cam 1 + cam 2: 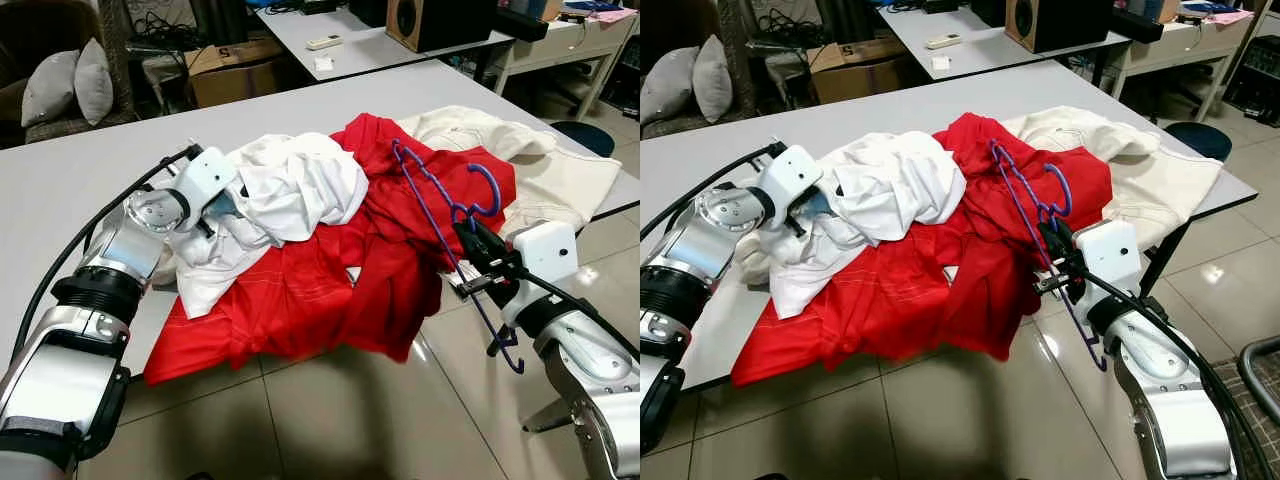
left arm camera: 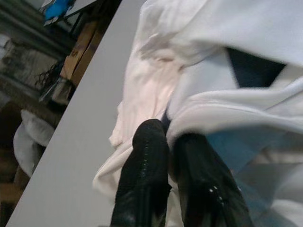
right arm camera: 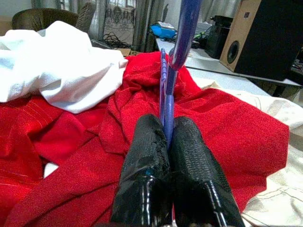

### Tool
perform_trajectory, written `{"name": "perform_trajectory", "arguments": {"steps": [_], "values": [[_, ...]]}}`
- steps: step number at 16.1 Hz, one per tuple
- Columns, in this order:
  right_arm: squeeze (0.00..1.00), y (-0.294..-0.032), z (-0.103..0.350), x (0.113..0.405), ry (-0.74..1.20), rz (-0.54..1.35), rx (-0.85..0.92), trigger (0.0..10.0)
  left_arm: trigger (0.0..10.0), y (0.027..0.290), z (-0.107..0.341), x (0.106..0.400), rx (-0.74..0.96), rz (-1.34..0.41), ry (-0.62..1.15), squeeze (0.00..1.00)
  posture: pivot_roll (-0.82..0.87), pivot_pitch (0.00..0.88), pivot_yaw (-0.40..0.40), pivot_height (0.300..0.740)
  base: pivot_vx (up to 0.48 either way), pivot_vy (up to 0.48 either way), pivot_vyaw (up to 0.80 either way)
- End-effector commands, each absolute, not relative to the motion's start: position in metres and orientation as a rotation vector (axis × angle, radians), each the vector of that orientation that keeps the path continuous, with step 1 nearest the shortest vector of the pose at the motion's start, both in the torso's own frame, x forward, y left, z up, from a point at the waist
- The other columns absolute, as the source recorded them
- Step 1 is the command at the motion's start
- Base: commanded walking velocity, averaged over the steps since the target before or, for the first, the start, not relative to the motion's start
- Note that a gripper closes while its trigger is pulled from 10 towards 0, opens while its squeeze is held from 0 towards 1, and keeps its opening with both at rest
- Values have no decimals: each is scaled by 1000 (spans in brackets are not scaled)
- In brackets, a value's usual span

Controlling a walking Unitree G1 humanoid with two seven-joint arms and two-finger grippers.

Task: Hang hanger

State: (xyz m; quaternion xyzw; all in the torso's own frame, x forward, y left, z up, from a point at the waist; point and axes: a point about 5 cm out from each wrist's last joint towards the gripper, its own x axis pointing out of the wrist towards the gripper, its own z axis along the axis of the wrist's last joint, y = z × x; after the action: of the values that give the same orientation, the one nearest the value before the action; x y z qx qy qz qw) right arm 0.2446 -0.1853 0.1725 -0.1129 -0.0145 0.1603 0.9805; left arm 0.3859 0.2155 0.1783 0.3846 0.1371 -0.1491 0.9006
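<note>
The right gripper [image 1: 470,243] is clamping the purple hanger [image 1: 440,192] over the red shirt [image 1: 330,290], keeping it free for dressing. The left gripper [image 2: 171,142] is pinching the white shirt [image 1: 300,185] on the surface [image 1: 80,170], likely to pull it clear.

Heaped clothes [image 1: 330,240] crowd the table's [image 1: 70,180] near edge; far side open.
</note>
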Motion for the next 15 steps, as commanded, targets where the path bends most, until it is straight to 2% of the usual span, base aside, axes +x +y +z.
{"name": "perform_trajectory", "arguments": {"steps": [1,4,5,6,7,8,9,10,13,15], "values": [[0,-187,178,247,-56,319,-239,10000,0,220,183,387,768,-265,275,0,-96,0,105,740,0,0,0],[0,-187,178,248,-60,317,-239,10000,0,216,186,387,550,-251,213,0,-97,0,109,740,0,0,0],[0,-187,178,248,-60,317,-239,10000,0,215,186,386,531,-251,209,0,-97,0,109,740,0,0,0],[0,-187,178,250,-74,281,-220,10000,0,207,198,383,282,-240,66,0,-91,0,105,740,0,0,0],[0,-186,179,252,-83,256,-205,10000,0,207,205,380,165,-202,-14,0,-90,0,104,740,0,0,0],[0,-182,180,257,-103,212,-153,10000,7333,213,210,372,28,-95,-81,0,-73,0,88,740,0,0,0],[0,-182,180,257,-103,212,-153,10000,7333,213,210,372,28,-95,-81,0,-73,0,88,740,0,0,0],[0,-180,182,261,-116,186,-111,10000,10000,212,202,365,36,-60,-45,0,-58,0,73,740,0,0,0],[0,-180,187,271,-140,165,-67,10000,10000,190,179,343,210,-133,-11,0,-34,0,37,740,0,0,0],[0,-178,192,278,-150,171,-63,10000,10000,184,184,344,181,-123,-32,0,-33,0,22,740,0,0,0]]}}
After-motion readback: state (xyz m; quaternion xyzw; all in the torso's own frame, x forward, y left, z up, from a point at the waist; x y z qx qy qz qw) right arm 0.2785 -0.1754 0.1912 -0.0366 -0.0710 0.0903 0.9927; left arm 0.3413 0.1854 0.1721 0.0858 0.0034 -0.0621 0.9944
